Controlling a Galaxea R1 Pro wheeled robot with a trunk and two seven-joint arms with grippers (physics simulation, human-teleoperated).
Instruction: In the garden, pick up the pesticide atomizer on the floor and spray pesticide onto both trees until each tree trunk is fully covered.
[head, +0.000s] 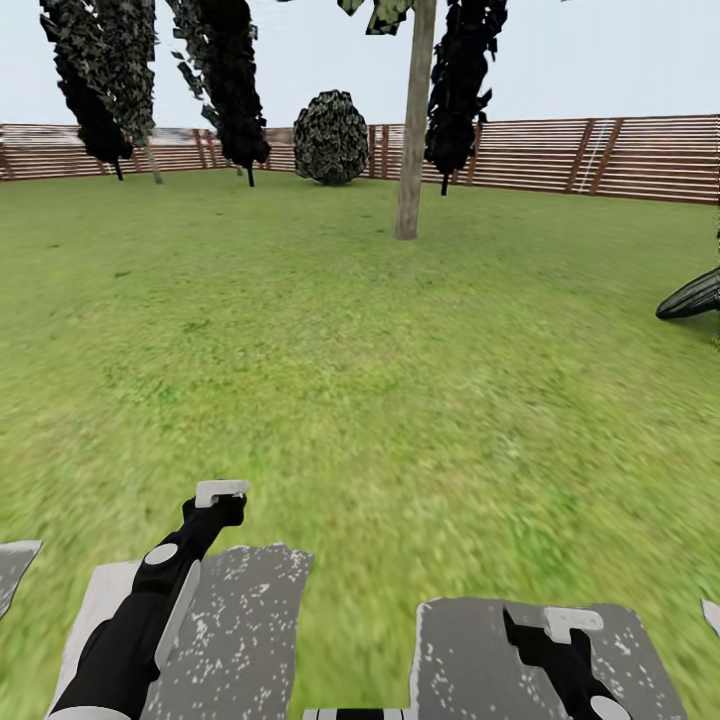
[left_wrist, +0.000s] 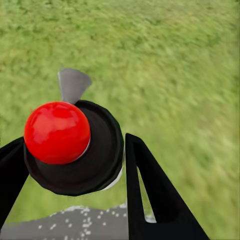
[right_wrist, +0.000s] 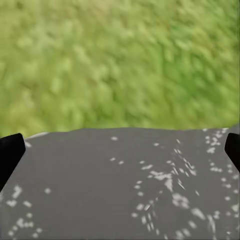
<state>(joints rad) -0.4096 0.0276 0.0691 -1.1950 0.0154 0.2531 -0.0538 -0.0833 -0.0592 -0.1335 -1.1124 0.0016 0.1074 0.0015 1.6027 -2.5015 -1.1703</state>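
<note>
Left gripper (head: 221, 492) grips the atomizer (left_wrist: 70, 145); right gripper (head: 571, 622) — empty; a trunk (head: 413, 130) stands across the grass (head: 380, 340).

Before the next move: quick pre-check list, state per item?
1. Pesticide atomizer located: ok, held in the left gripper.
2. Tree trunk in sight: ok, one beige trunk stands ahead near the fence.
3. Left gripper free: not ok; fingers hold the atomizer, a red ball on a black disc.
4. Right gripper empty: ok, nothing between its fingers over the grey speckled panel.
5. Path to trunk: ok, open grass.
</note>
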